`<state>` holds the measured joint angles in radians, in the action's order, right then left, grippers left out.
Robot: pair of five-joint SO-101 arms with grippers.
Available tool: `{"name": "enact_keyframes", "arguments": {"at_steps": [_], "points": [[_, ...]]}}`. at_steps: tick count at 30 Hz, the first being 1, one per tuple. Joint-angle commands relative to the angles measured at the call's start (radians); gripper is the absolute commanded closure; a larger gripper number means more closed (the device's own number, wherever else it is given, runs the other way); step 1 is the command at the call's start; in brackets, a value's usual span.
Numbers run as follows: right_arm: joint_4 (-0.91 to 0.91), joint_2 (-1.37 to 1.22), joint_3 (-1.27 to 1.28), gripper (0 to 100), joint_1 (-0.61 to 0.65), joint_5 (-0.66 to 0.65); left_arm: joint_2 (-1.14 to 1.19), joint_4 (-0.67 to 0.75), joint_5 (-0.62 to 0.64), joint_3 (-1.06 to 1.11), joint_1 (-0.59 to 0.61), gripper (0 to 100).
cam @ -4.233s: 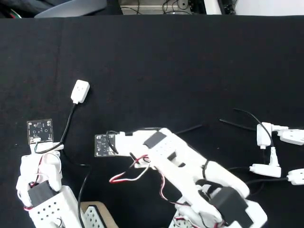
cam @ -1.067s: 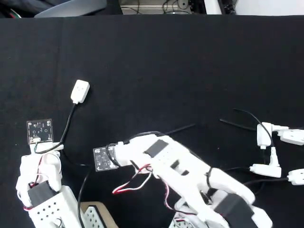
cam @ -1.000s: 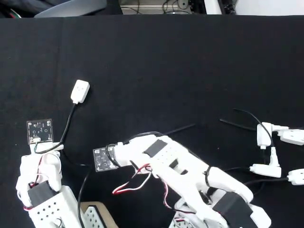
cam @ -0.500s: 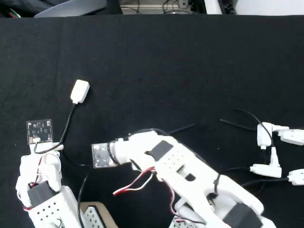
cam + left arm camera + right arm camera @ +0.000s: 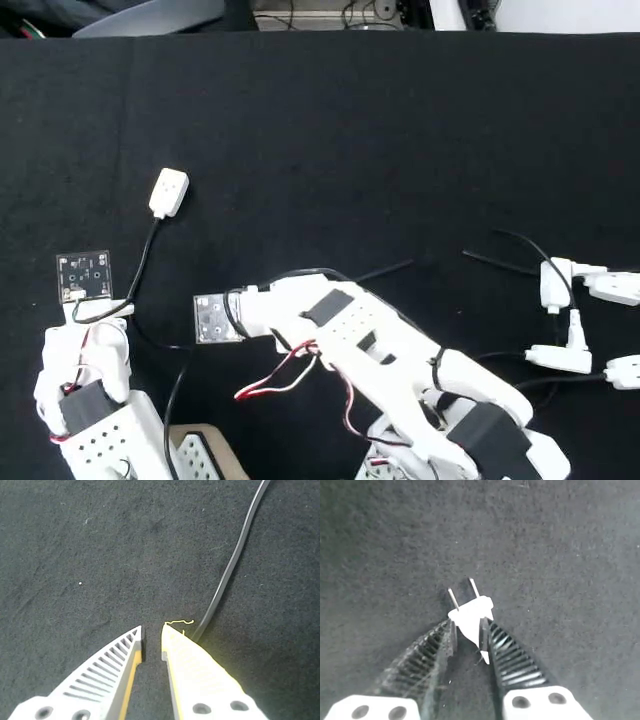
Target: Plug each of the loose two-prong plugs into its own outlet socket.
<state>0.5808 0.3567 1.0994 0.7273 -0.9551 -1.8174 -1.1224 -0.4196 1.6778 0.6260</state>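
A white two-prong plug (image 5: 470, 611) is pinched in my right gripper (image 5: 467, 626), prongs pointing away from the wrist, just above the black cloth. In the high view the right arm (image 5: 340, 325) stretches from the front right towards the left, and its wrist covers the plug. A white outlet socket (image 5: 168, 192) lies at the left, further back, with a black cord (image 5: 143, 262) trailing to the front. My left gripper (image 5: 152, 639) hovers over the cloth beside that cord (image 5: 227, 575), fingers nearly together and holding nothing. More white plugs and sockets (image 5: 560, 320) lie at the right edge.
The black cloth (image 5: 380, 150) covers the whole table. The left arm (image 5: 85, 390) stands at the front left corner. Black cables (image 5: 515, 250) snake near the right-hand cluster. A cardboard piece (image 5: 205, 450) sits at the front edge.
The right arm's wrist dipped toward the front edge, then edged back up and slightly left, its gripper closing on the plug. The left arm and the socket have not moved.
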Motion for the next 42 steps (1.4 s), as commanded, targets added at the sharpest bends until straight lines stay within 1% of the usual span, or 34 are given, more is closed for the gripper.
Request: {"name": "enact_keyframes", "arguments": {"at_steps": [1,6,9,13,17,20,26,29,33,38,42], "points": [[-0.011,-0.008,-0.039,91.5,-0.020,0.006,-0.006,-0.003,0.003,0.001,0.008,92],[0.044,-0.010,-0.044,91.3,-0.011,0.005,-0.006,-0.003,0.003,0.001,0.008,92],[0.051,-0.010,-0.038,91.3,0.020,0.008,-0.006,-0.003,0.003,0.001,0.008,92],[0.052,-0.012,-0.033,91.3,0.029,0.008,-0.006,-0.003,0.003,0.001,0.008,92],[0.055,-0.051,-0.051,91.3,0.029,0.005,-0.006,-0.003,0.003,0.001,0.008,92],[0.100,-0.096,-0.099,91.3,0.029,0.002,-0.006,-0.003,0.003,0.001,0.008,92],[0.161,-0.151,-0.153,91.2,0.025,-0.026,-0.006,-0.003,0.003,0.001,0.008,92],[0.195,-0.157,-0.154,89.2,0.025,-0.063,-0.006,-0.003,0.003,0.001,0.008,92],[0.209,-0.160,-0.160,89.0,0.025,-0.068,-0.006,-0.003,0.003,0.001,0.008,92],[0.242,-0.174,-0.166,89.0,0.023,-0.115,-0.006,-0.003,0.003,0.001,0.008,92],[0.272,-0.232,-0.223,89.0,0.021,-0.118,-0.006,-0.003,0.003,0.001,0.008,92]]}}
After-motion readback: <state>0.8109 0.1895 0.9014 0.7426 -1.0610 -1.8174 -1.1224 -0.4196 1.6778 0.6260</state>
